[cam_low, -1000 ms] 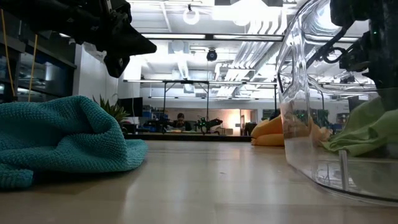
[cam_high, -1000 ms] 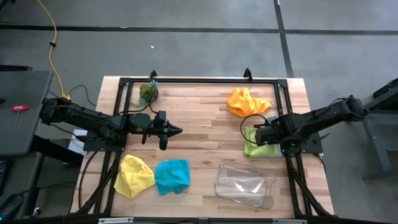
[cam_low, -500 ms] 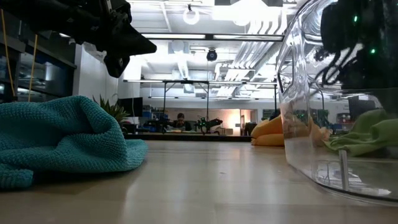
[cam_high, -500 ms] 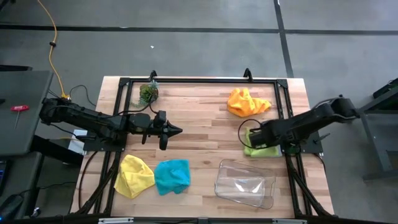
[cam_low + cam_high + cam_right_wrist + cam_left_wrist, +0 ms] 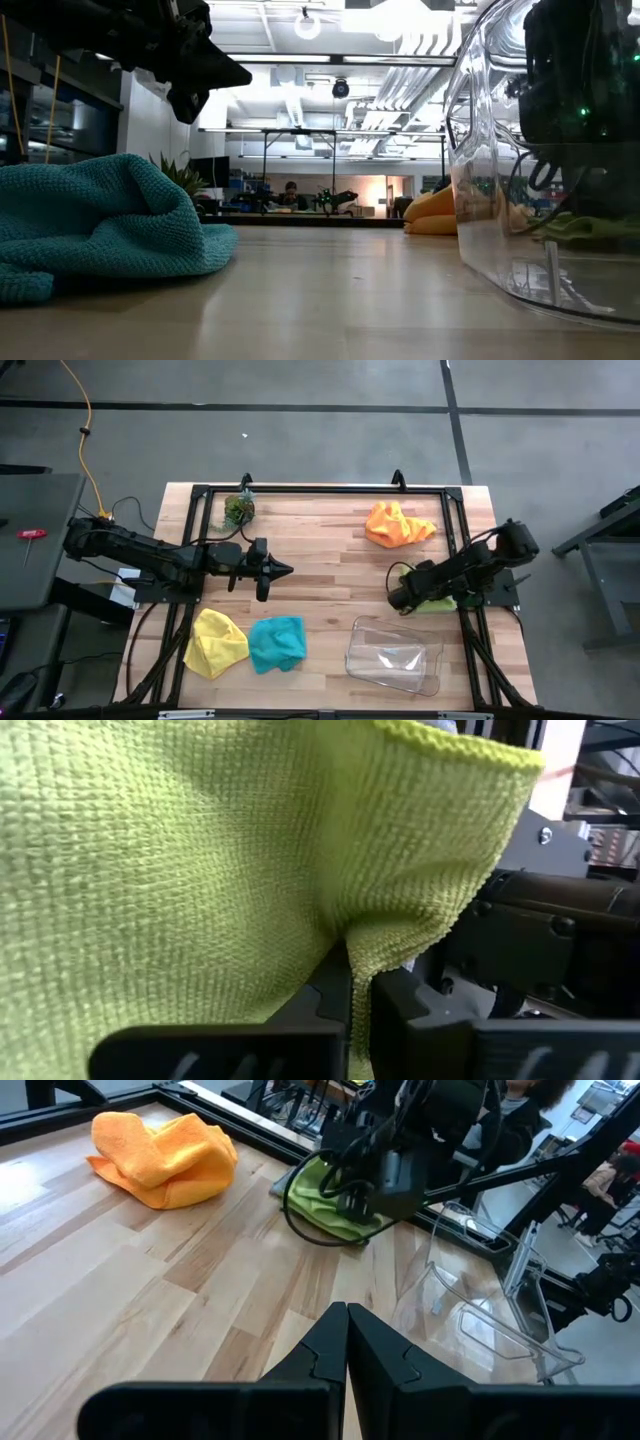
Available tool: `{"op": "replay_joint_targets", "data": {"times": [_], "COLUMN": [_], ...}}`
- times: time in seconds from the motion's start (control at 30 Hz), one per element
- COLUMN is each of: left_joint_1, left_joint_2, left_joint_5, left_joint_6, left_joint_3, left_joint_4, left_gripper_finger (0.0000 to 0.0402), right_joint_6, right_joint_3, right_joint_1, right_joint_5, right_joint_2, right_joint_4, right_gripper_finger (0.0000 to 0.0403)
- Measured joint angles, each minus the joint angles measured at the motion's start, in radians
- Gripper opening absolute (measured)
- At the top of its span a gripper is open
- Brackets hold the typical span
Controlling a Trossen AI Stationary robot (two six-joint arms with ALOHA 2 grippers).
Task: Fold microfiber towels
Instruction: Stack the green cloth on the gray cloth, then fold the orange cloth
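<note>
The lime green towel (image 5: 441, 604) lies at the table's right, mostly under my right arm. My right gripper (image 5: 397, 600) slants down onto it, shut on the cloth (image 5: 200, 850), which fills the right wrist view. My left gripper (image 5: 285, 571) hovers shut and empty above the table's middle left; it is also in the left wrist view (image 5: 347, 1312). The orange towel (image 5: 398, 524) lies bunched at the far right. The yellow towel (image 5: 217, 642) and the teal towel (image 5: 276, 643) lie bunched at the near left. My right gripper pinches a pucker of the lime green towel (image 5: 366, 946) between its two fingers, and a strip of cloth runs down between them. The fingers come slanting down toward the table's right side. The towel rests on the table around them (image 5: 325, 1205).
A clear plastic tray (image 5: 393, 655) stands at the near right, just in front of the lime towel. A small leafy clump (image 5: 238, 510) sits at the far left. A black frame (image 5: 320, 489) runs round the table. Bare wood lies between the two grippers.
My right gripper has sunk toward the table and tipped away from straight down, shifting a little toward the near edge. The lime green towel, whose right part stood raised, now lies low and is mostly covered by the arm.
</note>
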Motion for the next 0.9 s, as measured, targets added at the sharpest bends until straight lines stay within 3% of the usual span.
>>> {"op": "replay_joint_targets", "data": {"times": [0.23,0.63,0.9], "left_joint_1": [0.0,0.0,0.0], "left_joint_2": [0.0,0.0,0.0], "left_joint_5": [0.0,0.002,0.001], "left_joint_6": [0.0,0.0,0.0], "left_joint_3": [0.0,0.0,0.0], "left_joint_4": [0.0,0.0,0.0], "left_gripper_finger": [0.0,0.0,0.0], "right_joint_6": [0.027,0.057,0.091], "right_joint_3": [0.001,0.031,0.147], "right_joint_1": [0.0,0.0,0.0], "right_joint_5": [-0.026,-0.035,0.041], "right_joint_2": [0.009,-0.085,-0.119], "right_joint_4": [0.001,-0.048,-0.239], "right_gripper_finger": [0.0014,0.0174,0.0196]}}
